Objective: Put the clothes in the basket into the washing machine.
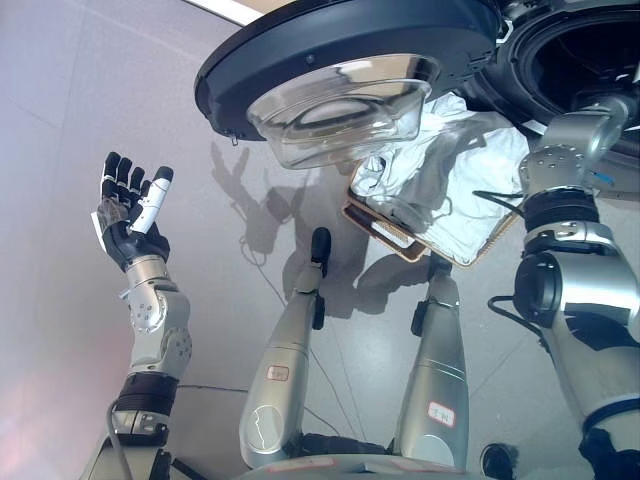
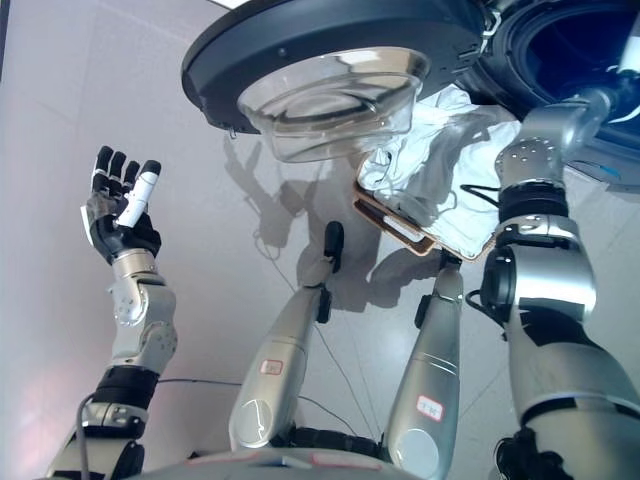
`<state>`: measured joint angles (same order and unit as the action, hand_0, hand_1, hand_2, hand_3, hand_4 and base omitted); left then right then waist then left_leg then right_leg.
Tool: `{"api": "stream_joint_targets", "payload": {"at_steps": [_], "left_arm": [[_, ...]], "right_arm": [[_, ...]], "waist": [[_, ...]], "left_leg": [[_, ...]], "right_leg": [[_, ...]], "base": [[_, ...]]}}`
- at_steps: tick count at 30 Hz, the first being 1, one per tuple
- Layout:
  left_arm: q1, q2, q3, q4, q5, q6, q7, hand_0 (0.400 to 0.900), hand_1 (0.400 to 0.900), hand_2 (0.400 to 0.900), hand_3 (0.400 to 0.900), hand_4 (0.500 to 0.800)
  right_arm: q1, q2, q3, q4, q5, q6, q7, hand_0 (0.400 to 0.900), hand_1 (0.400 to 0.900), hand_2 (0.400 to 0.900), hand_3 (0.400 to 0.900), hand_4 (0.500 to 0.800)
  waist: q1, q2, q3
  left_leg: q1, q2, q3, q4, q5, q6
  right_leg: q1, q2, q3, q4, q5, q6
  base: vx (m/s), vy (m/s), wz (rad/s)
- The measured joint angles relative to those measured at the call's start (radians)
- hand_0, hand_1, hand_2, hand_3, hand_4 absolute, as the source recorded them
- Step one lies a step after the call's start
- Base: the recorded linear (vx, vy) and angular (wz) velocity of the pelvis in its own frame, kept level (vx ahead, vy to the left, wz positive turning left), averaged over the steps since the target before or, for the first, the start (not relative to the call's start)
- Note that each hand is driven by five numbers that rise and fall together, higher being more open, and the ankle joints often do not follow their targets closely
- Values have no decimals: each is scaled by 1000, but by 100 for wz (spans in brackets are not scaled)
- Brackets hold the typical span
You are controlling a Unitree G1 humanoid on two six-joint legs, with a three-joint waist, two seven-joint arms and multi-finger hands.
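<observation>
While the washing machine's round door (image 1: 350,70) hangs swung open over the scene, its clear glass bowl bulging downward, 1 wooden basket (image 1: 400,238) sits on the grey floor (image 1: 60,150) just beneath it. That basket lies tilted in the view, its long axis running from the upper left near the door's bowl down toward the lower right. Heaped in it are white clothes (image 1: 460,170), piled high and spilling toward the machine's dark drum opening (image 2: 575,50) at the upper right; how many garments there are cannot be told, since they read as 1 crumpled mass.

Raised at the far left, well apart from the basket and the clothes, the left hand (image 1: 130,205) is held palm-up with fingers straight and spread, holding nothing. On the opposite side, the right arm reaches up beside the basket's right edge toward the drum opening, and the right hand itself is hidden up there, so whether it grips anything cannot be told.

Counted: 1 basket, 1 door, 1 heap of clothes.
</observation>
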<state>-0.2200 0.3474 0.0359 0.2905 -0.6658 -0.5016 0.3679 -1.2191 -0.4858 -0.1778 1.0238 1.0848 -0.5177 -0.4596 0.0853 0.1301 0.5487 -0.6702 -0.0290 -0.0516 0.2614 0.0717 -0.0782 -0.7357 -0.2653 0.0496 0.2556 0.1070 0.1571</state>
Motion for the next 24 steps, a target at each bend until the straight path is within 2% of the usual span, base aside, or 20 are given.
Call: {"api": "stream_joint_targets", "payload": {"at_steps": [5, 9, 14, 18, 22, 24], "left_arm": [[2, 3, 1, 3, 6, 0, 0, 900, 900, 900, 900, 800], [-4, 23, 14, 38, 41, 1, -4, 900, 900, 900, 900, 800], [10, 21, 57, 68, 42, 8, -3, 900, 900, 900, 900, 800], [2, 20, 80, 90, 71, 20, -8, 900, 900, 900, 900, 800], [-1, 20, 82, 146, 120, 25, -31, 900, 900, 900, 900, 800], [9, 27, 103, 167, 130, 25, -46, 900, 900, 900, 900, 800]], "right_arm": [[129, -4, 164, 2, -311, 149, -21, 900, 900, 900, 900, 800], [208, -37, 246, -30, -558, 239, -16, 900, 900, 900, 900, 800], [368, -48, 310, -113, -782, 293, -8, 900, 900, 900, 900, 800], [471, -85, 353, -165, -985, 352, 33, 900, 900, 900, 900, 800], [554, -137, 391, -204, -1188, 408, 72, 900, 900, 900, 900, 800], [588, -145, 397, -205, -1272, 411, 79, 900, 900, 900, 900, 800]], "waist": [[-4, 0, 0], [-24, 0, 0], [-37, -6, -13], [-36, -10, -16], [-36, -18, -21], [-37, -47, -59]], "left_leg": [[40, 9, 0, 19, -7, 0], [69, 13, -13, 48, -24, 5], [152, 28, -26, 45, -48, -3], [223, 30, -38, 41, -63, 0], [340, 45, -57, 1, -67, -9], [361, 50, -64, -28, -66, -12]], "right_leg": [[59, 6, -13, -4, 0, -1], [115, 10, -29, -17, 0, -6], [237, 20, -50, -88, 2, -2], [328, 24, -75, -117, 7, 1], [449, 28, -134, -135, 12, 2], [466, 33, -148, -154, 4, -1]], "base": [[3, -33, 5], [37, -32, 2], [80, -34, 3], [104, -17, 10], [115, -17, 14], [95, 4, 8]]}}
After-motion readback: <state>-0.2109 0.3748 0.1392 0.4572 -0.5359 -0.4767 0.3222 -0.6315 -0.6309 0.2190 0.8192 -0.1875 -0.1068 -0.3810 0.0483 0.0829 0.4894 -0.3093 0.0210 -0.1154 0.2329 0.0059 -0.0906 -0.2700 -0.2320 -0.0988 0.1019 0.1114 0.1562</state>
